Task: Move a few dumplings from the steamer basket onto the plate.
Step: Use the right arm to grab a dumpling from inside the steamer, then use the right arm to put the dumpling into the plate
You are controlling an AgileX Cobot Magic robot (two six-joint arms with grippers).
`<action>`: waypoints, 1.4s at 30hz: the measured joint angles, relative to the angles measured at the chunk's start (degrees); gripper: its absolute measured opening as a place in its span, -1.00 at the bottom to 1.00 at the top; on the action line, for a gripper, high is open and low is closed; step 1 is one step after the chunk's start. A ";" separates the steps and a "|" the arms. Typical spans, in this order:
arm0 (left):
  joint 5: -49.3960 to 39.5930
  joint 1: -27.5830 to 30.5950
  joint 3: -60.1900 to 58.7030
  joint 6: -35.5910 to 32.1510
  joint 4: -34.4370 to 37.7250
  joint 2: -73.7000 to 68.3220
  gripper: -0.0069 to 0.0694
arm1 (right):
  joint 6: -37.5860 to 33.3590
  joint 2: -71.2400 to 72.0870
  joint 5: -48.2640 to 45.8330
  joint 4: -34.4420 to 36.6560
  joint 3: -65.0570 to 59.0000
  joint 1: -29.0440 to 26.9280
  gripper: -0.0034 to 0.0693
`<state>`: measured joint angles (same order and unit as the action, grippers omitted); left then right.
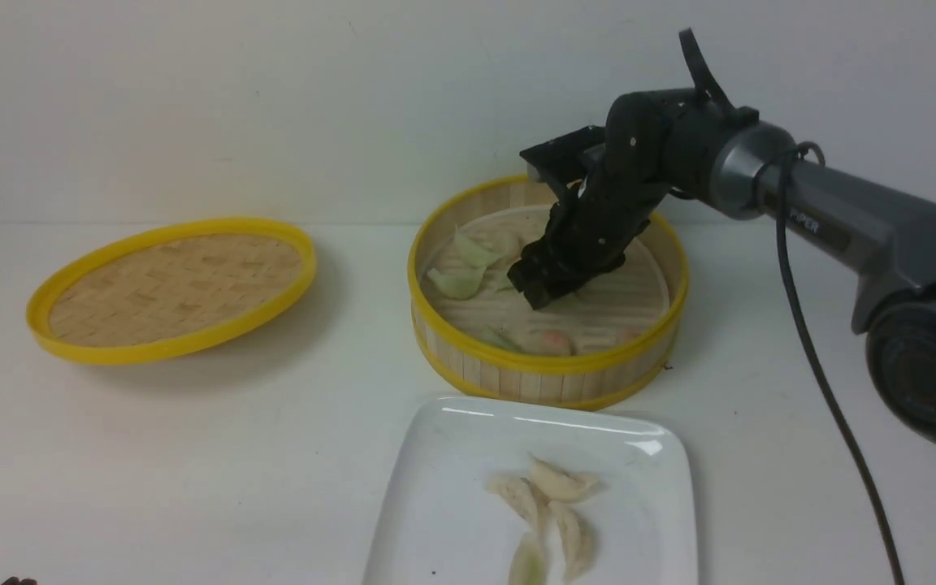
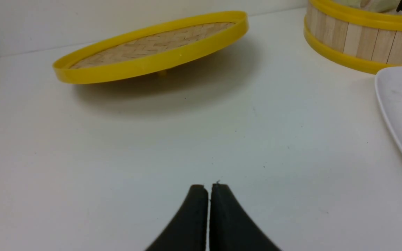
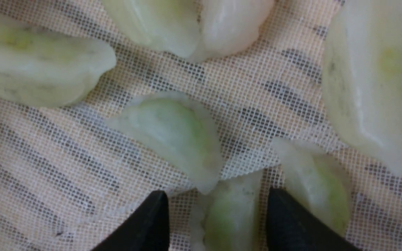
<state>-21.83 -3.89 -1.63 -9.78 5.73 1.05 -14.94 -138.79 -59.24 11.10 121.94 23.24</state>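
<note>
My right gripper (image 3: 218, 209) is down inside the steamer basket (image 1: 549, 370), and its 2 fingers are spread apart. 1 pale green dumpling (image 3: 232, 216) lies between them, but I am not pinching it, because I can see the liner (image 3: 181, 212) on at least 1 side of it. More dumplings lie close by: 1 (image 3: 180, 132) seems to touch the end of mine, and 1 more (image 3: 321, 181) sits just beside a finger. The plate (image 1: 452, 487) is in front of the basket, and I can see 4 dumplings on it, 3 off-white and 1 greenish. So I think a few are moved, and I am on the step of picking up 1 more. Next I should line up my fingers, close them softly, and lift straight up. These look soft, so a hard squeeze could squash one. I could also grab 2 by mistake, as they are so close. Then I would bring it over the plate and let go gently. My left gripper (image 2: 209, 186) is over the table (image 2: 187, 146), away from the food, with its tips pressed together.
</note>
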 joint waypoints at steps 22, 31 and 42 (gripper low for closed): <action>0.00 0.00 0.00 0.00 0.00 0.00 -0.83 | 3.22 30.71 -11.55 3.20 -11.18 0.00 -0.44; 0.00 0.00 0.00 0.00 0.00 0.00 -0.83 | 1.33 37.45 -7.70 7.55 -42.82 0.95 -0.44; 0.00 0.00 0.00 0.00 0.00 0.00 -0.83 | -3.13 29.52 4.72 6.85 -47.31 4.88 0.20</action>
<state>-21.83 -3.89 -1.63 -9.78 5.73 1.05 -18.07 -109.28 -54.52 17.95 74.63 28.12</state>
